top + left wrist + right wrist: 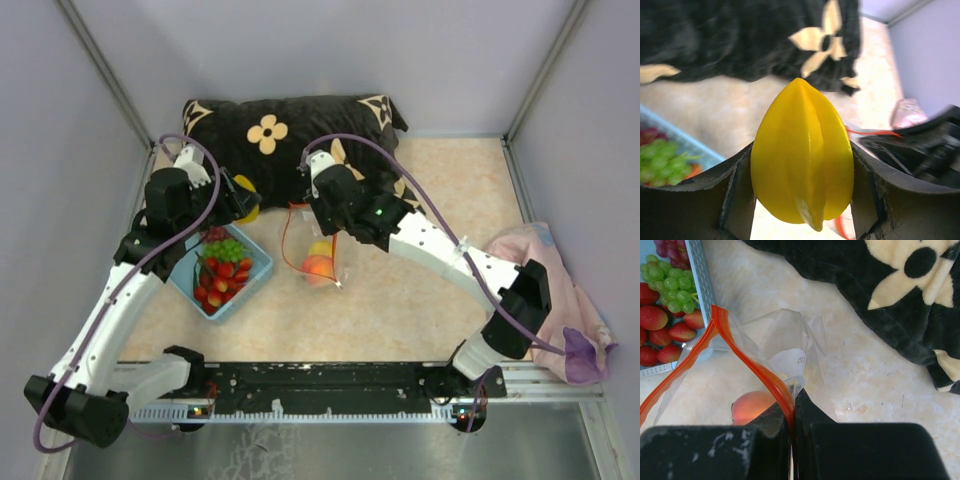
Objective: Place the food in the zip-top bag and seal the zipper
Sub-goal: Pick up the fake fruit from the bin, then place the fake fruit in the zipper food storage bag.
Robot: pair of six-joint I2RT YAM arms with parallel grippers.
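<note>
"So why is the right hand clamped on the zipper?"

"Probably to keep the zip-top bag standing with its mouth open. Its fingers are pinched tight on the red-orange strip, bottom centre of its wrist view. The peach sits inside already."

"And the left hand?"

"It's closed around a yellow ridged fruit, held above the counter just left of the bag. That puts it over the far corner of the blue basket, where the strawberries and grapes wait. I'd guess the yellow fruit drops in next."
</note>
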